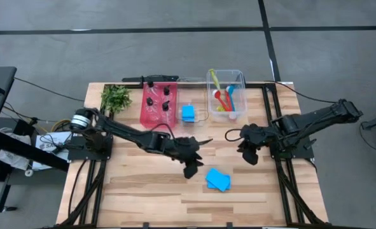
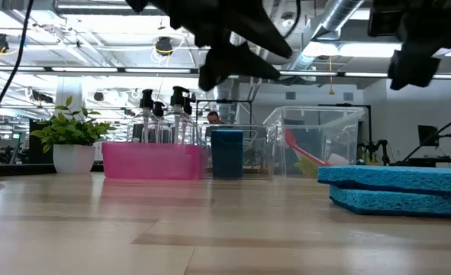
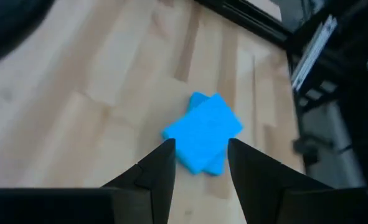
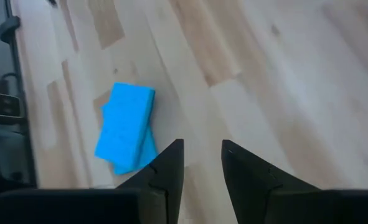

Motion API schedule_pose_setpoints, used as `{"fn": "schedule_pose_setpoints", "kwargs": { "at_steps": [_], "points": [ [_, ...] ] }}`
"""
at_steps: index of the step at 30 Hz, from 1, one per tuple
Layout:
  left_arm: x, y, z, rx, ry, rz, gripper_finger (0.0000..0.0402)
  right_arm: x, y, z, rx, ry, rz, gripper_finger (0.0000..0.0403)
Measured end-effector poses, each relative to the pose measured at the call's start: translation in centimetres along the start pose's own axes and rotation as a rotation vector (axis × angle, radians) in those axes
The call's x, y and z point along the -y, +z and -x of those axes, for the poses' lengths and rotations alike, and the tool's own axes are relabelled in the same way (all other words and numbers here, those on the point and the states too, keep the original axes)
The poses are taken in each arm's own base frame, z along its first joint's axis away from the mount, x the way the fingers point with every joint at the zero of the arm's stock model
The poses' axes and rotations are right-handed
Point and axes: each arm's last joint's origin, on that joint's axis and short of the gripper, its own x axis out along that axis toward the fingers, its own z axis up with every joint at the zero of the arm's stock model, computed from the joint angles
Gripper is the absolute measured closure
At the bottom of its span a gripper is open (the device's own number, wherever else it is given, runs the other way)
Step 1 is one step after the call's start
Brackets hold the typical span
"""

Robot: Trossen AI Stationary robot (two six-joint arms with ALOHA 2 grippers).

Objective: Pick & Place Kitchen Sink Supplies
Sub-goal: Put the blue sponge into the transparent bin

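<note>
The left gripper (image 3: 199,163) hangs above the table with its fingers (image 3: 162,163) parted and nothing between them — through the gap its wrist view shows two blue sponges (image 3: 202,132) stacked askew on the bare wood. In the high view this gripper (image 1: 191,166) sits just to the left of that stack (image 1: 217,179), not touching it. The right gripper (image 4: 202,163) holds its fingers (image 4: 170,163) at a narrow gap, also empty, and its own camera sees the same two sponges (image 4: 126,127) off to one side. From above, the right gripper (image 1: 249,152) is up and to the right of the stack, apart from it.

The low view alone shows the stack's edge on: one sponge lying on the other (image 2: 397,187), flat on the table, with both arms well above the surface. A third sponge (image 1: 188,113) stands on edge in a small clear bin (image 1: 199,114) between the red bin (image 1: 158,104) and the clear bin (image 1: 226,95) — the low view shows it upright (image 2: 227,153).

Counted from above: three blue sponges; four black-capped bottles (image 1: 158,102) in the red bin; several red, blue and yellow-green brushes (image 1: 224,98) in the clear bin, too overlapped to count. A leafy plant (image 1: 115,98) stands at the table's back left.
</note>
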Motion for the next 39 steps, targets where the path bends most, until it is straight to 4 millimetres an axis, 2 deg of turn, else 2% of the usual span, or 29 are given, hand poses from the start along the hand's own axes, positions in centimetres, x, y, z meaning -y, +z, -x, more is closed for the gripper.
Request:
{"fn": "schedule_pose_setpoints", "kwargs": {
  "at_steps": [5, 12, 20, 29, 35, 39],
  "points": [
    [1.0, -2.1, -2.6, -0.014, -0.002, 0.258, 0.0254, -0.8, -0.7, 0.0, -0.031, 0.029, -0.07, 0.0301],
    [0.8, -4.6, -5.4, 0.001, 0.093, 0.499, 0.0254, -1.7, -1.5, 0.2, -0.008, 0.015, -0.09, 0.0301],
    [0.1, -5.7, -7.4, 0.016, 0.076, 0.566, 0.0254, -2.4, -2.3, 0.5, 0.031, 0.005, -0.081, 0.0301],
    [0.0, -6.1, -8.3, 0.017, 0.041, 0.569, 0.0254, -2.7, -2.6, 0.6, 0.039, 0.01, -0.067, 0.0301],
    [-0.4, -7.7, -10.5, -0.001, 0.009, 0.612, 0.0254, -2.7, -2.6, 0.6, 0.057, -0.003, -0.068, 0.0301],
    [-0.4, -8.1, -11.6, -0.016, -0.017, 0.614, 0.0254, -2.7, -2.6, 0.5, 0.056, -0.005, -0.068, 0.0301]
  ]
}}
